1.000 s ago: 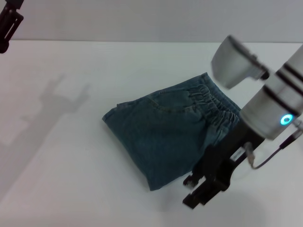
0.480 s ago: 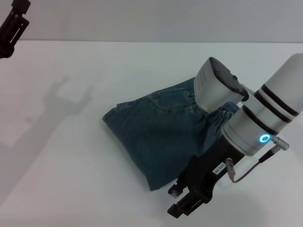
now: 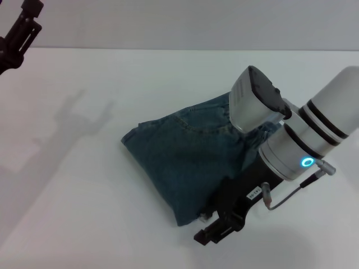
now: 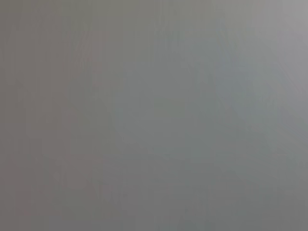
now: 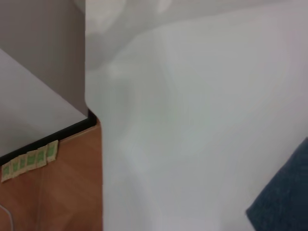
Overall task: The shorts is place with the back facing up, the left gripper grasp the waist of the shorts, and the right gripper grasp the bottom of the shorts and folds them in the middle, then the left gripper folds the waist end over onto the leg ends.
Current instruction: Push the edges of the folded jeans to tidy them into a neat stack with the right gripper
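The shorts (image 3: 179, 162) lie folded in half on the white table (image 3: 84, 213), a back pocket seam facing up. Their ruffled waist is mostly hidden behind my right arm, at the fold's far right end. My right gripper (image 3: 212, 232) is low at the near corner of the shorts, just beside the denim edge; I cannot tell whether it touches the cloth. A corner of the shorts (image 5: 284, 202) shows in the right wrist view. My left gripper (image 3: 19, 33) hangs high at the far left, away from the shorts, its forked shadow (image 3: 84, 117) showing it open.
In the right wrist view the table's edge (image 5: 94, 120) drops to a wooden floor (image 5: 57, 192). The left wrist view is plain grey with nothing to make out.
My right arm has swung left and lower along the near edge of the shorts, now covering the waistband. The left gripper has hardly moved. The shorts have not moved.
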You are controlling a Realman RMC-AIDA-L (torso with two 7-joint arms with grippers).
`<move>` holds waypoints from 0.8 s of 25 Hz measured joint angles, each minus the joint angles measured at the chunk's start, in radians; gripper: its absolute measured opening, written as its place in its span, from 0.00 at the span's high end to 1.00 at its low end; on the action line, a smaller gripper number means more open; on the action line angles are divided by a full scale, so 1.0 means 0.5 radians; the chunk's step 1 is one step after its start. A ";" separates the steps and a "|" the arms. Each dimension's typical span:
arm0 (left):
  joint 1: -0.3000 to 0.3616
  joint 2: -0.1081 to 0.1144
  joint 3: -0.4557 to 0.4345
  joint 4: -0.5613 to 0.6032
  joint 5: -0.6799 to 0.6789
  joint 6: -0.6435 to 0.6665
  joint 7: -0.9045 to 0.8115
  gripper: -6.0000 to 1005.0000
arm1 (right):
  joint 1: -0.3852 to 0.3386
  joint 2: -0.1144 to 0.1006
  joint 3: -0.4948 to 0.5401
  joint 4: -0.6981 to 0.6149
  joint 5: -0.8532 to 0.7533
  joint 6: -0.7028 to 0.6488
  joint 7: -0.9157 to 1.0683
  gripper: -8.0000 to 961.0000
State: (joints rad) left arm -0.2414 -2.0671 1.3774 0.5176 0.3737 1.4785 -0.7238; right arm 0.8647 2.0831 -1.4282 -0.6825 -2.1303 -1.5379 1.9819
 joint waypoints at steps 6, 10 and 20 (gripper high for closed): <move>-0.003 -0.002 0.000 -0.015 -0.006 -0.004 0.001 0.16 | 0.016 0.000 -0.002 -0.003 0.036 0.081 -0.040 0.46; -0.014 -0.004 0.005 -0.026 -0.007 -0.005 0.002 0.16 | 0.026 0.000 -0.017 -0.003 0.094 0.135 -0.058 0.46; -0.001 -0.004 0.015 -0.026 -0.007 -0.002 0.003 0.16 | 0.036 0.000 -0.076 -0.008 0.132 0.239 -0.058 0.46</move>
State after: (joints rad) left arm -0.2418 -2.0691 1.3851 0.5046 0.3699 1.4774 -0.7224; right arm 0.8827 2.0831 -1.4661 -0.6866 -2.0645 -1.4185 1.9527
